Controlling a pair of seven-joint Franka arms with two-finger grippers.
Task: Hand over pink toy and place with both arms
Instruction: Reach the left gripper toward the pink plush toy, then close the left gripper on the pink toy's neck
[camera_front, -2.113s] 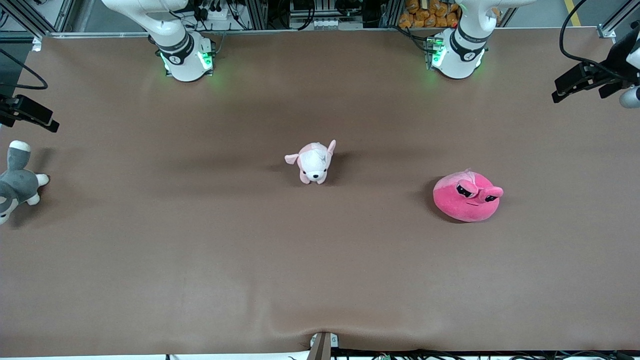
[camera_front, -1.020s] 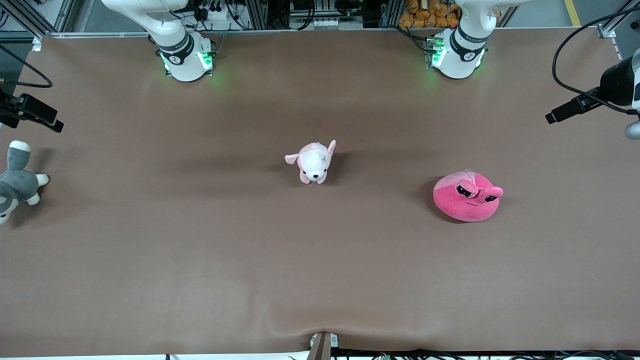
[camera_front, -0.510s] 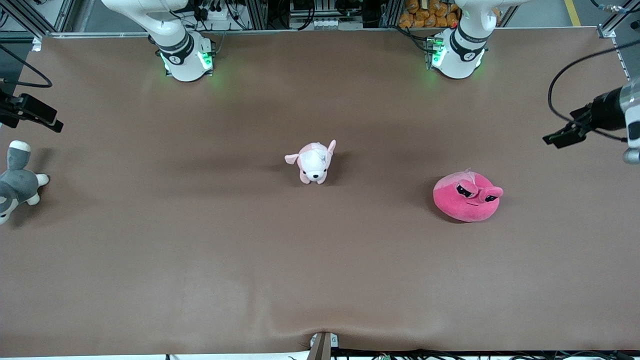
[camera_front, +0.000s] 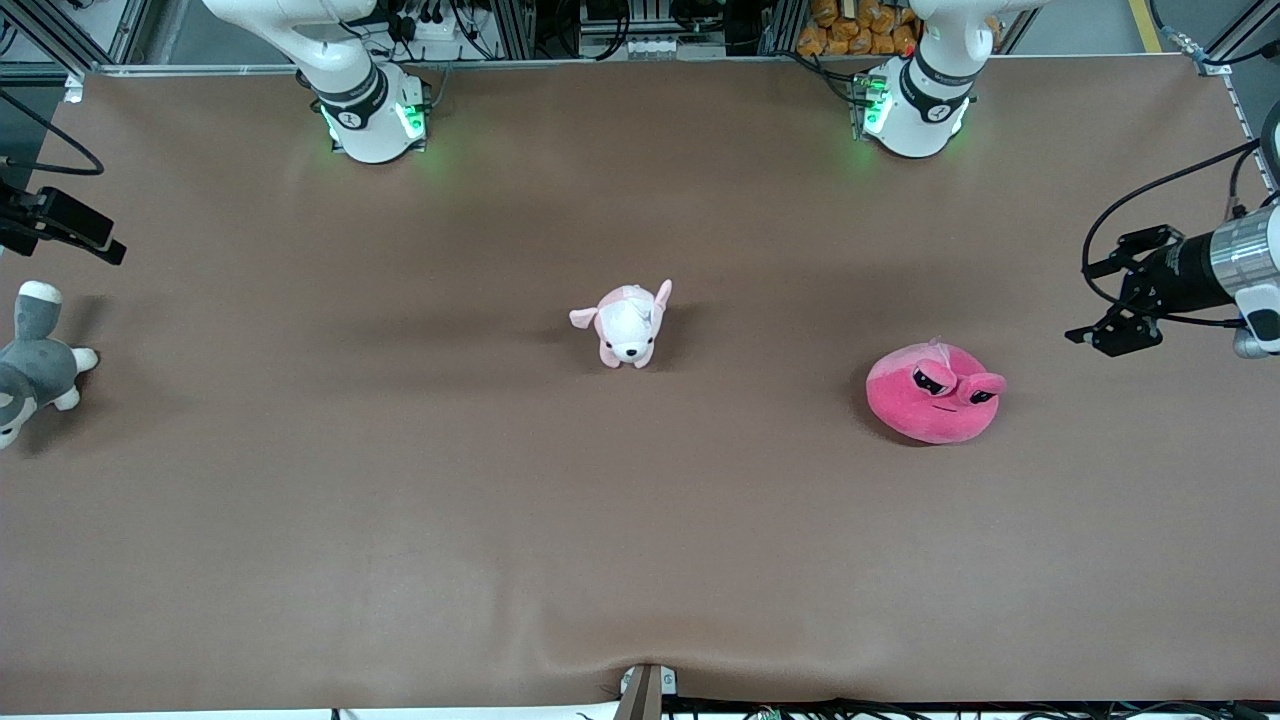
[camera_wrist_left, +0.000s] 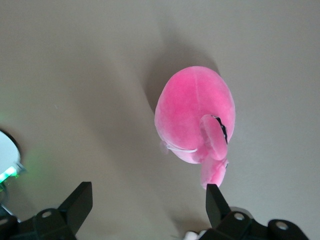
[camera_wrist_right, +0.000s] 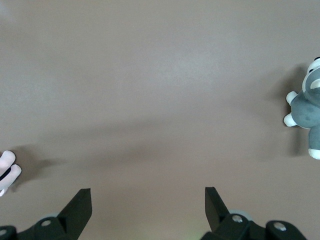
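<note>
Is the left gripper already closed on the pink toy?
No: the left gripper is open and clear of the pink toy, which sits alone on the table.

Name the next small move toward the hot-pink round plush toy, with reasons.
Probably the left gripper should travel over the hot-pink round plush toy and descend: its fingers stand open and empty, toward the left arm's end of the table from the toy, which lies untouched. The right gripper waits.

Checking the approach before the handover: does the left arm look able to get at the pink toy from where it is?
Probably yes. The left gripper, open, is over bare table toward the left arm's end, beside the pink toy. Nothing stands between them; the puppy plush lies well apart.
</note>
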